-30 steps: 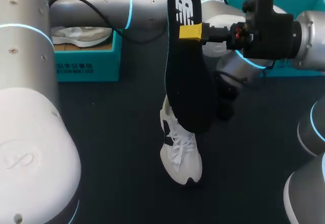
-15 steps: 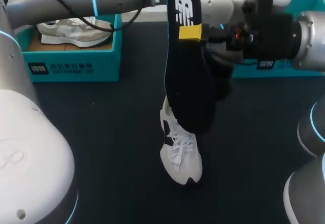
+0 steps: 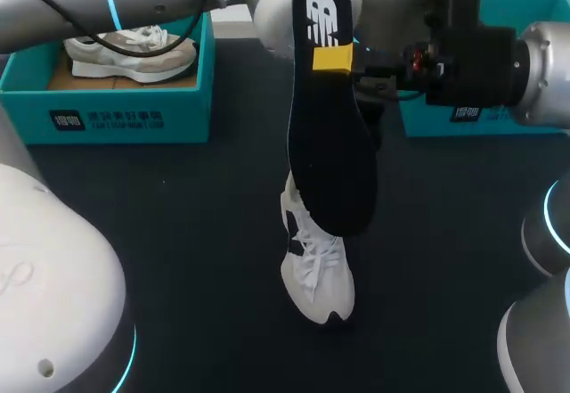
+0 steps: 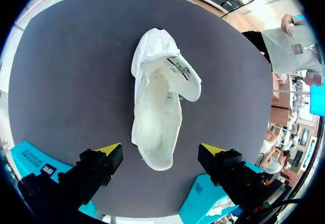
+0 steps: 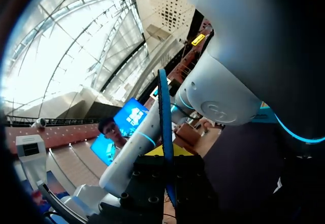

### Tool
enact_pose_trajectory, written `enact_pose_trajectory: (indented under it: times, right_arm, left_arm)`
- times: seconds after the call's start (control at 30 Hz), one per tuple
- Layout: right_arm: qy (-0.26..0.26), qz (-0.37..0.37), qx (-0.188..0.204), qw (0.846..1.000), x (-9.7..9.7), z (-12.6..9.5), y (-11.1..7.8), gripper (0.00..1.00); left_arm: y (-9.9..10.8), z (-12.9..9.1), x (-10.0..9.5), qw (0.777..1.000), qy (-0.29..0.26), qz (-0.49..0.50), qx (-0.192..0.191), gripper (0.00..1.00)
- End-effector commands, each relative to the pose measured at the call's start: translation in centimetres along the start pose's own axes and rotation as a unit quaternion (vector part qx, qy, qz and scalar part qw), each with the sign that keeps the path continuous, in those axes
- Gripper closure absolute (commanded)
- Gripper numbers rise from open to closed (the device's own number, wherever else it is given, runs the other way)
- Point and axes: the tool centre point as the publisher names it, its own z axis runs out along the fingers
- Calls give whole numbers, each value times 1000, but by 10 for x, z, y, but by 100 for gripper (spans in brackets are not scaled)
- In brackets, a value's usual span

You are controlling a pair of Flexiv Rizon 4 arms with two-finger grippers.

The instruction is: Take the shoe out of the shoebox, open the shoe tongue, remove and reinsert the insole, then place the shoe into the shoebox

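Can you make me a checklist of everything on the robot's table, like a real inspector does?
Surface: dark table.
Job's things: white shoe lies on the table, tongue pulled open; black insole held upright above it; teal shoebox at the back left.
Clutter: spare shoe inside the shoebox; second teal box at the back right.
Grippers: left gripper open, over the shoe; right gripper shut on the insole.
Cables: thin black cable at the right gripper.
Surroundings: people and screens in a large hall.
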Motion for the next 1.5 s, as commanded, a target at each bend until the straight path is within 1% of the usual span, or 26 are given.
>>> enact_pose_trajectory:
  times: [0.03, 0.07, 0.1, 0.17, 0.23, 0.3, 0.47, 0.57, 0.7, 0.77, 1.5]
  right_arm:
    - [2, 1, 1, 1000, -5, 3, 4, 100]
    - [2, 1, 1, 1000, -5, 3, 4, 100]
    - [2, 1, 1, 1000, -5, 3, 4, 100]
    - [2, 1, 1, 1000, -5, 3, 4, 100]
    - [2, 1, 1, 1000, -5, 3, 4, 100]
    - [2, 1, 1, 1000, -5, 3, 4, 100]
    - [2, 1, 1, 1000, -5, 3, 4, 100]
    - [2, 1, 1, 1000, -5, 3, 4, 100]
    - [2, 1, 1, 1000, -5, 3, 4, 100]
    - [2, 1, 1, 1000, -5, 3, 4, 100]
    - [2, 1, 1, 1000, -5, 3, 4, 100]
  left_arm:
    - [1, 7, 9, 996, -83, -9, 4, 0]
    - [5, 8, 11, 996, -89, -7, 16, 0]
    - [9, 10, 14, 996, -86, -25, 11, 0]
    - [17, 12, 19, 995, -98, -25, 28, 0]
    - [25, 13, 24, 994, -98, -41, 25, 0]
    - [29, 11, 29, 992, -109, -46, 31, 0]
    - [28, 2, 44, 989, -136, -52, 29, 0]
    - [26, 0, 49, 986, -155, -45, 32, 0]
    - [29, 2, 48, 983, -179, -32, 38, 0]
    - [31, 3, 47, 979, -198, -18, 52, 0]
    - [32, 3, 46, 979, -196, -16, 52, 0]
